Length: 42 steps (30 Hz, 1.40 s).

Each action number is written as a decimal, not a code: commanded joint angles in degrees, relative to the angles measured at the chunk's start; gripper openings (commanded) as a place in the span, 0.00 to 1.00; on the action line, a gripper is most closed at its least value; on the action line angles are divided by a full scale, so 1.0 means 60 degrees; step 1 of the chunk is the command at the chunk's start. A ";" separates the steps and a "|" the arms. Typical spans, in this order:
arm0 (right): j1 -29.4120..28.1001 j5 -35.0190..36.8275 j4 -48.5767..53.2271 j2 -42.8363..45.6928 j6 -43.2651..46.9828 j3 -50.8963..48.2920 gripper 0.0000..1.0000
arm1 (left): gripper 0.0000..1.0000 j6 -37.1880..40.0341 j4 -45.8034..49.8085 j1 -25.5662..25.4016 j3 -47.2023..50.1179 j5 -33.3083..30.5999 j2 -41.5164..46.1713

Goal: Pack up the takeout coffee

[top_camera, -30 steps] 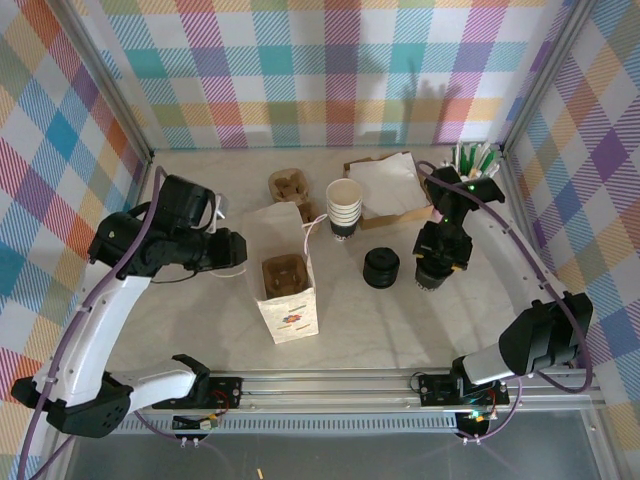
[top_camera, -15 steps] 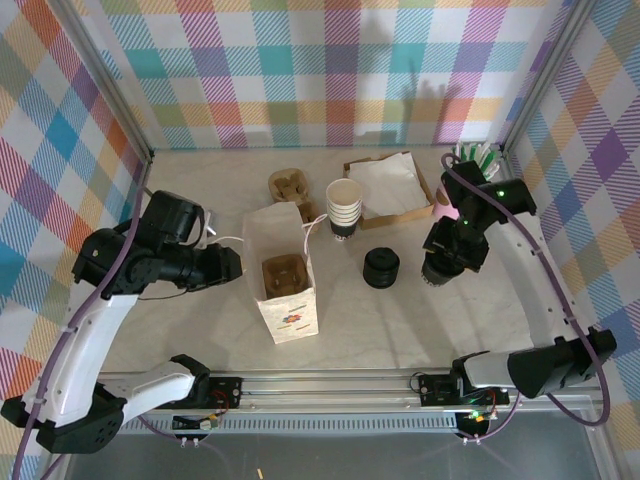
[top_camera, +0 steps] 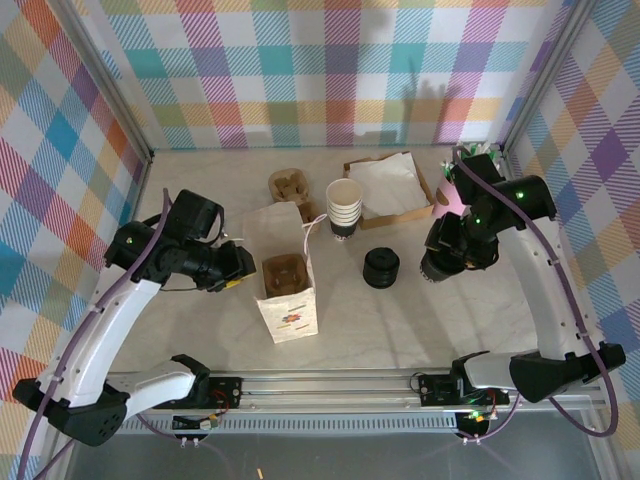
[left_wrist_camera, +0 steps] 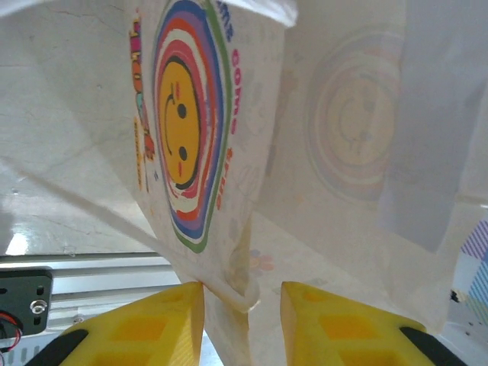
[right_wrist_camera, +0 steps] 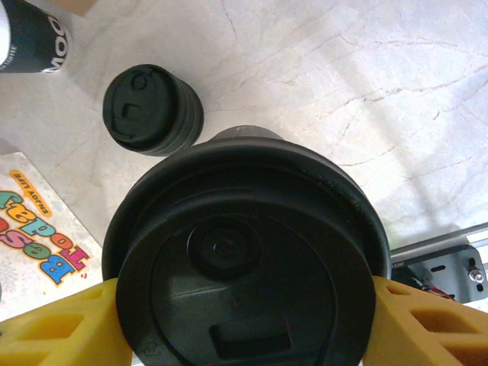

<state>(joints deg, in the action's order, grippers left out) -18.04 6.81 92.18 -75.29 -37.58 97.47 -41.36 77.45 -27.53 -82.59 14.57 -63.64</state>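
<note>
Carrying step, seemingly: takeout coffee [right_wrist_camera: 244,259] clamped at the lid between the wide-set pads of the right gripper [top_camera: 440,265], just right of the lid stack [top_camera: 381,267]. Next: swing left over the paper bag [top_camera: 287,300], lower into the cup carrier [top_camera: 281,272] inside. Left gripper [left_wrist_camera: 242,305] half-closed around the bag's edge; firm hold or not, cannot tell.

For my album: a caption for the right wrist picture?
Right gripper grips the black-lidded takeout coffee; a stack of lids sits on the table beyond.
</note>
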 commanded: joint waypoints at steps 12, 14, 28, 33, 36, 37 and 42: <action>-0.0347 -0.0398 0.0829 -0.0799 0.0726 0.1636 0.28 | 0.31 0.1297 0.1517 0.0461 -0.2847 -0.0517 -0.2412; -0.0387 -0.0475 0.0913 -0.0947 0.0662 0.1909 0.28 | 0.34 0.1522 0.2114 0.0541 -0.3531 -0.0335 -0.2643; -0.0856 -0.0852 0.1685 -0.2045 0.0330 0.3406 0.29 | 0.40 0.1535 0.2746 0.0754 -0.5246 -0.0553 -0.3627; -0.1043 -0.1085 0.1670 -0.2152 0.0106 0.3537 0.28 | 0.39 0.2239 0.2233 0.0789 -0.5245 -0.0912 -0.4288; -0.1122 -0.1264 0.1672 -0.2218 -0.0165 0.3764 0.28 | 0.38 0.2806 0.2060 0.0798 -0.5120 -0.1059 -0.4547; -0.1155 -0.1314 0.1674 -0.2232 -0.0233 0.3846 0.27 | 0.38 0.2983 0.2009 0.0821 -0.5100 -0.1161 -0.4638; -0.1353 -0.1472 0.1683 -0.2287 -0.0537 0.4111 0.27 | 0.37 0.3575 0.1998 0.0880 -0.5218 -0.1385 -0.5006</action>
<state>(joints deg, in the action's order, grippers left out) -25.43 -0.38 92.18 -88.58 -38.57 120.09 -23.99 89.43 -22.76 -113.65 7.84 -92.86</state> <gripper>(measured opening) 0.663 0.372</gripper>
